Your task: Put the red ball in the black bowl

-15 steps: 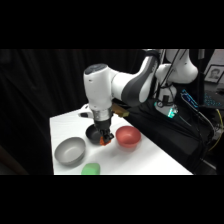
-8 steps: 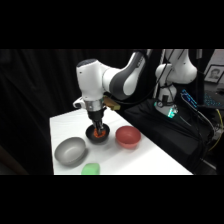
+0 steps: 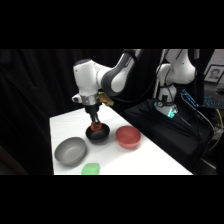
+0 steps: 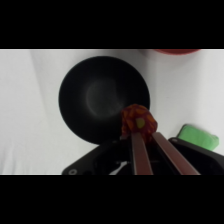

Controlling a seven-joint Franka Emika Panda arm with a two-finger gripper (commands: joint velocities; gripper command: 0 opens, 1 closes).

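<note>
The red ball [image 4: 138, 121] is small, red-orange with lighter specks, and is pinched at the tips of my gripper [image 4: 145, 135], which is shut on it. In the wrist view the ball hangs over the near rim of the glossy black bowl [image 4: 100, 97], whose inside holds nothing. From the side, my gripper [image 3: 95, 123] comes straight down just above the black bowl [image 3: 98, 135] near the middle of the white table, and the ball shows there only as a small red spot at the fingertips.
A red bowl [image 3: 128, 137] stands right of the black bowl and a grey bowl [image 3: 70, 151] to its front left. A flat green object [image 3: 90, 169] lies at the table's front edge, also visible in the wrist view [image 4: 197, 136]. Dark equipment lies beyond the table's right side.
The arm's upper part has swung left and the gripper has risen slightly. It stays over the black bowl with the ball in it.
</note>
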